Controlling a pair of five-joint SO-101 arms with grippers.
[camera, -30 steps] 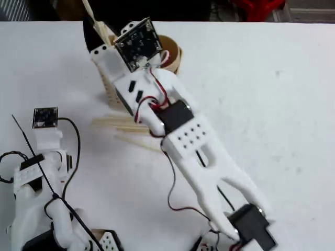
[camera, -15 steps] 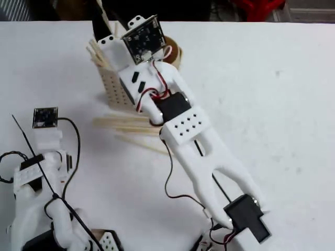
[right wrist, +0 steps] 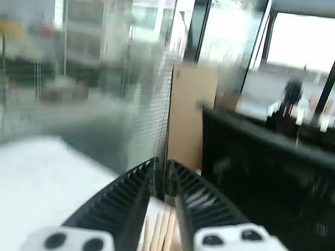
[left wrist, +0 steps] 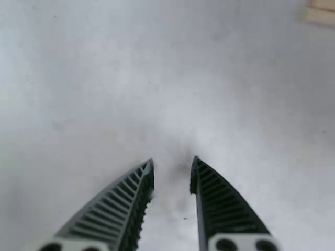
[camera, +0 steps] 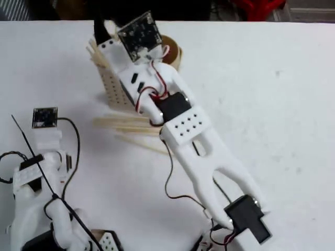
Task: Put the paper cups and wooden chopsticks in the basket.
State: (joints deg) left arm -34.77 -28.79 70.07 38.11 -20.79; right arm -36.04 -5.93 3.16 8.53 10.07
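A beige perforated basket [camera: 115,91] stands near the table's far edge. A paper cup [camera: 175,52] shows just behind my right arm, in the basket. Several wooden chopsticks [camera: 128,125] lie on the table in front of the basket. My right gripper [camera: 103,32] [right wrist: 162,164] hangs over the basket's far corner, nearly shut and empty, above a few chopsticks [right wrist: 159,230] [camera: 95,49] that lean out of the basket top. My left gripper [left wrist: 171,164] is open and points down at bare table, with one chopstick end [left wrist: 319,13] farther off.
My left arm [camera: 42,157] sits at the near left corner with a black cable [camera: 36,157] across it. My right arm [camera: 204,157] stretches diagonally from the near right to the basket. White tabletop [camera: 261,94] spreads to the right.
My right gripper came down with the chopsticks that stuck up past the far edge, so they now lean in the basket. It then shifted slightly left. The left arm stayed still.
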